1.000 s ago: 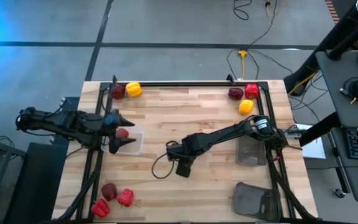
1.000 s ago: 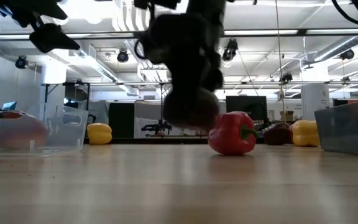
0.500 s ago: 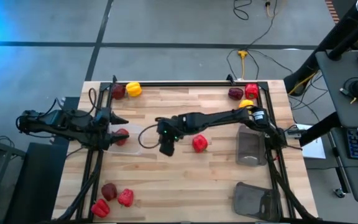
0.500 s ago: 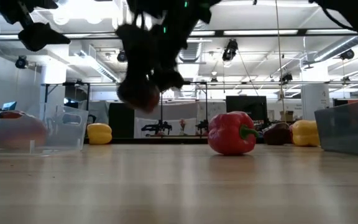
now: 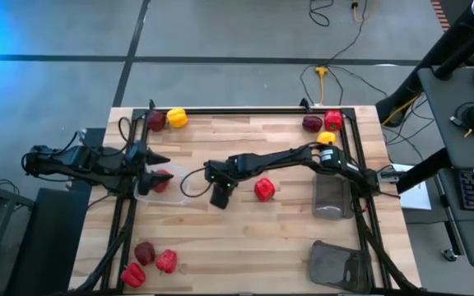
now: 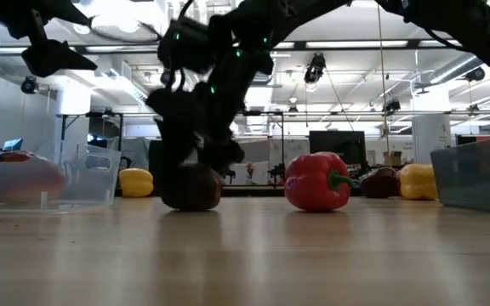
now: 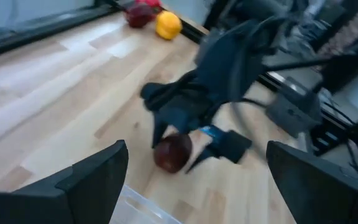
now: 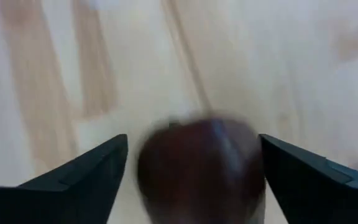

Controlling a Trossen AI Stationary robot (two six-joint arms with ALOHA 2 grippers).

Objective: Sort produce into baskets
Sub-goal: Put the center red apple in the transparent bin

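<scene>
In the high view, the right gripper is seen near the middle of the worktop beside a clear basket, and the maroon pepper under it is hidden by the arm. In the low view, the maroon pepper is seen resting on the worktop under the parted fingers, its long axis not discernible. In the wrist views, the left gripper is shown with jaws apart and nothing between them, and the right fingers stand wide beside the blurred pepper.

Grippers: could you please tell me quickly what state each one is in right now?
Left gripper: open, empty, over the clear basket.
Right gripper: open around a maroon pepper sitting on the table; not gripping.
</scene>
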